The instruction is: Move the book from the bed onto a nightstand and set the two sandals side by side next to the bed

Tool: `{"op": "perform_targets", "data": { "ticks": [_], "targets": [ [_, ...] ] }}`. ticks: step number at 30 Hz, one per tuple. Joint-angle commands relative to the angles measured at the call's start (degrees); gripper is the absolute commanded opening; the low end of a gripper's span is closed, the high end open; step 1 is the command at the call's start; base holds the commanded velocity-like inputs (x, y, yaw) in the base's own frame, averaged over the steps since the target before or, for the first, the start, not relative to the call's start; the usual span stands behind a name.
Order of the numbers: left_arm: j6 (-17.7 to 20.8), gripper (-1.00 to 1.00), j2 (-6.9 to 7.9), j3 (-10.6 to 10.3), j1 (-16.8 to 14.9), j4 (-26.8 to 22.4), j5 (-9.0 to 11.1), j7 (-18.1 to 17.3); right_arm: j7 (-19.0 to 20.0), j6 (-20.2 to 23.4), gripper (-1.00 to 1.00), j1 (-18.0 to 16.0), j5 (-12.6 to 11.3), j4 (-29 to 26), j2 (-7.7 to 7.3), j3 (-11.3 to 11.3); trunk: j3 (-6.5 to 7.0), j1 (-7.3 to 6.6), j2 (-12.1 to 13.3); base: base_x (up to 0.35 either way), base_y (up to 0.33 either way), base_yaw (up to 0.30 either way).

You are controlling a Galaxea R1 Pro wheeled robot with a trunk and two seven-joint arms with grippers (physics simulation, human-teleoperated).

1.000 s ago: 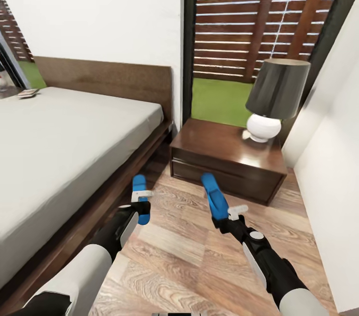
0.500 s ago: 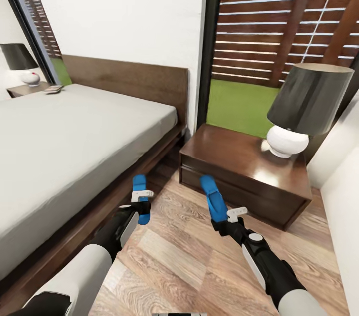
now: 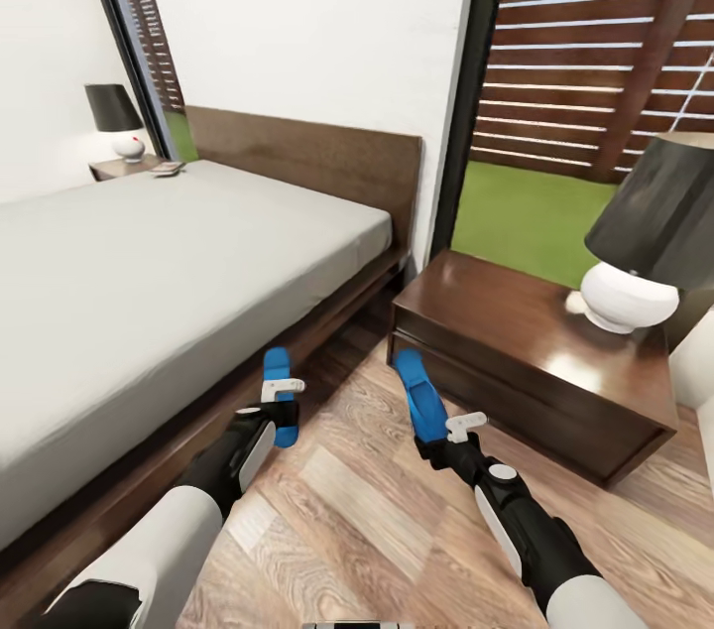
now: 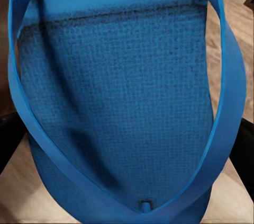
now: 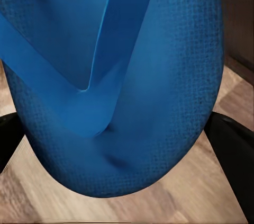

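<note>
Each hand carries one blue sandal: the left hand (image 3: 281, 408) is closed on the left sandal (image 3: 278, 381) just beside the bed (image 3: 149, 262) frame, and the right hand (image 3: 443, 431) on the right sandal (image 3: 416, 401) close in front of the nightstand (image 3: 496, 321). If set down from here, the sandals could land apart and at different angles, not side by side. The book (image 3: 167, 169), far beyond both hands at the bed's far corner, is too small to read, and both wrist views show the fingers at either side of the sandal.
</note>
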Motion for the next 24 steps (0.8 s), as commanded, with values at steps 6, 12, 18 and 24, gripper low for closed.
{"op": "perform_targets", "data": {
  "ticks": [6,12,18,24],
  "targets": [
    [0.24,-1.0,0.02,-0.32,-0.03,-0.07,0.52,0.51,0.04,0.43,-1.0,0.01,-0.23,-0.17,-0.06,0.12,-0.05,-0.03,-0.02,-0.181,-0.106,0.279],
    [0.24,-1.0,0.03,-0.32,-0.03,-0.06,0.52,0.5,0.04,0.36,-1.0,0.04,-0.24,-0.09,-0.06,0.12,-0.05,-0.03,-0.02,-0.005,-0.001,0.279],
    [0.24,-1.0,0.03,-0.32,-0.03,-0.05,0.52,0.49,0.04,0.32,-1.0,-0.01,-0.24,-0.09,-0.06,0.12,-0.05,-0.03,-0.02,0.0,0.0,0.279],
    [0.24,-1.0,-0.02,-0.32,-0.03,0.01,0.49,0.55,0.04,0.35,-1.0,0.02,-0.24,-0.09,-0.06,0.12,-0.05,-0.03,-0.02,0.0,0.0,0.279]
  ]
}}
